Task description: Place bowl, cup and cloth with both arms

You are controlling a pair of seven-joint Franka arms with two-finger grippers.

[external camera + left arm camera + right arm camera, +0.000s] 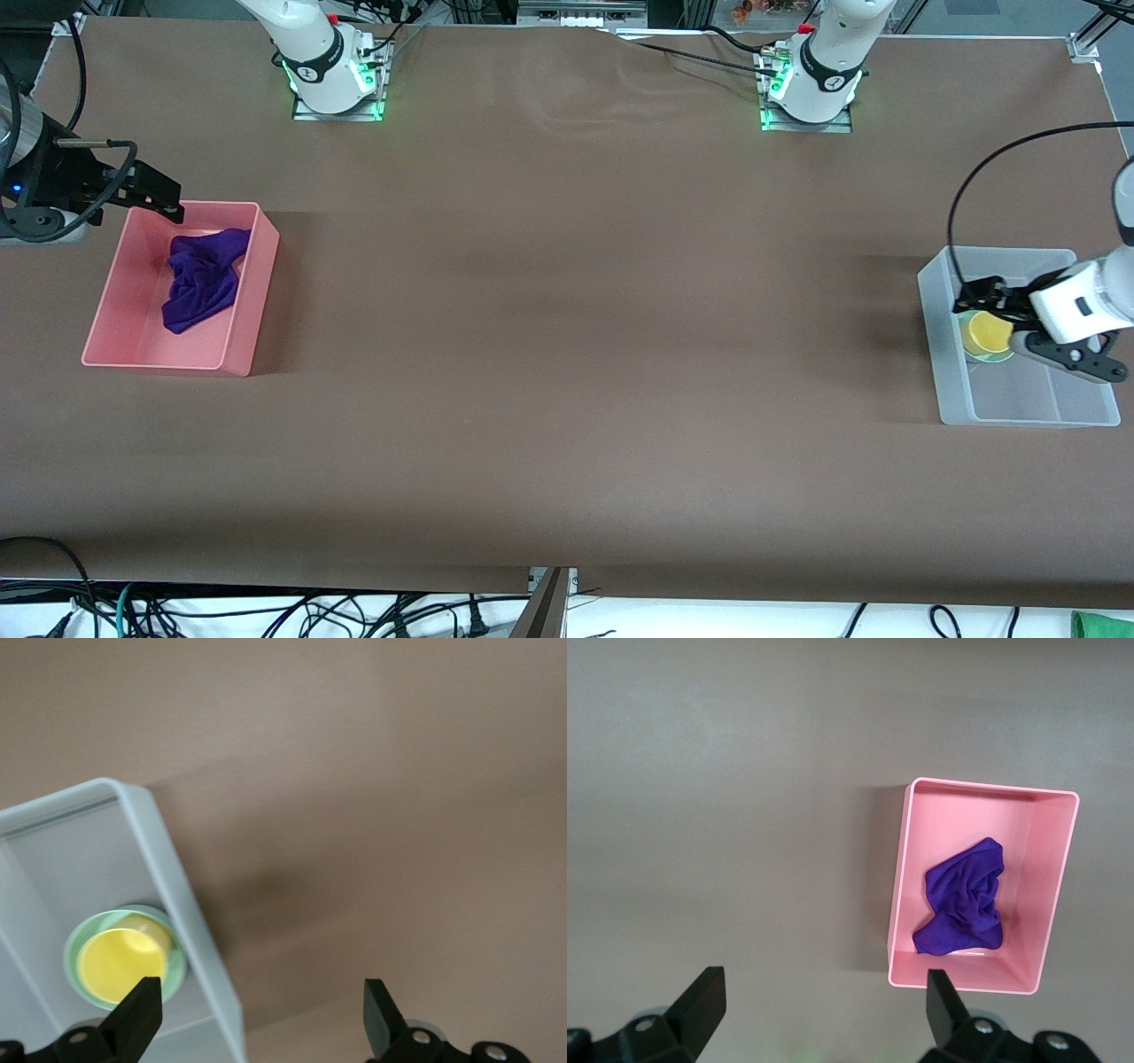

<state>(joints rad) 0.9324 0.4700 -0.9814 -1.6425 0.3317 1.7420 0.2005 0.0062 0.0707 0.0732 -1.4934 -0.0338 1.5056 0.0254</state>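
The yellow cup [988, 331] sits inside the mint-green bowl [999, 357], and both are in a clear plastic bin [939, 354] at the left arm's end of the table. My left gripper [971, 299] hangs open and empty over that bin's wall, just above the cup. In the left wrist view the cup [120, 961] and bowl [87, 933] show by one fingertip [142, 1005] of the left gripper [261, 1014]. The purple cloth [204, 276] lies crumpled in a pink bin [164, 359]. My right gripper [162, 195] is open and empty over that bin's corner.
The pink bin [979, 790] with the cloth [966, 899] is at the right arm's end of the table. The clear bin's rim [168, 877] is tall. Brown table [567, 354] stretches between the two bins. Cables hang off the table's near edge.
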